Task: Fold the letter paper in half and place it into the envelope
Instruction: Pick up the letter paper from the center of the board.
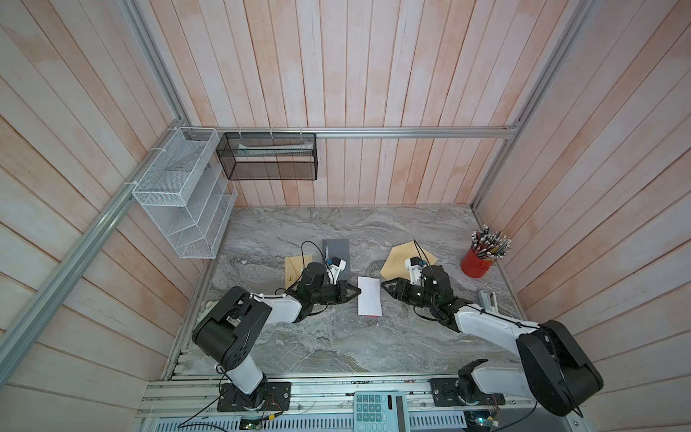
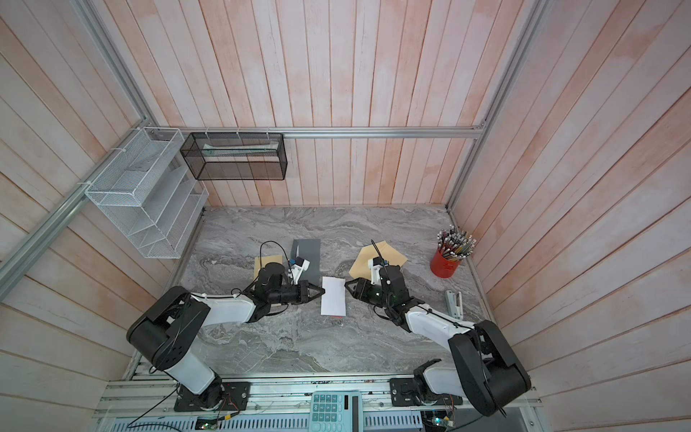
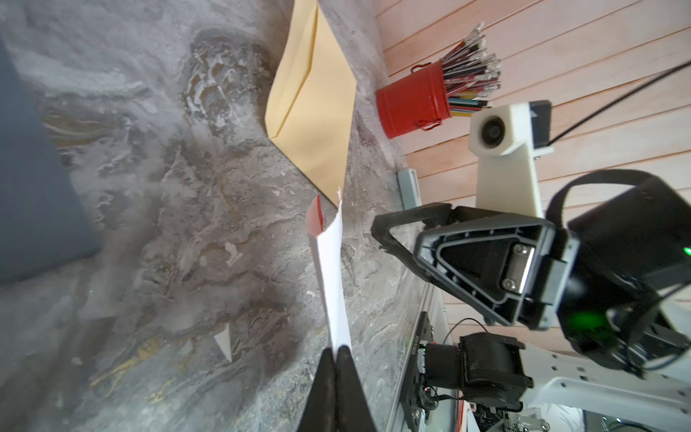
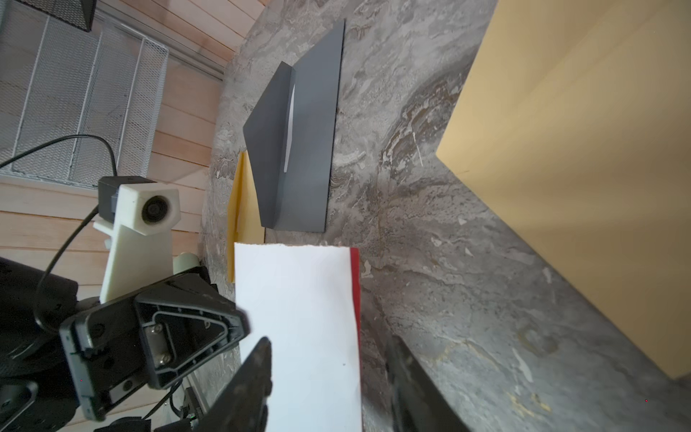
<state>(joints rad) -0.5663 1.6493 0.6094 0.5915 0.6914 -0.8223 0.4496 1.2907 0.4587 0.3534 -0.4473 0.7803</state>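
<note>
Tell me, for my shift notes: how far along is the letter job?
Done: the paper looks folded double, a red strip showing along one edge. In hand: the left pincer is shut on it; the right pincer stands open beside it. Left: sliding it into an envelope; the nearest tan envelope lies apart.

soft, even light, faint shadows on the table (image 1: 336,336); planks (image 1: 56,112) bow at frame edges, left claw (image 3: 336,351) blurred close-up.

Pale pink plank walls (image 1: 374,67) are enclosing my grey marbled tabletop (image 1: 336,344); a white wire rack (image 1: 179,198) and black mesh basket (image 1: 267,157) are hanging on aluminium rails (image 1: 411,131)
</note>
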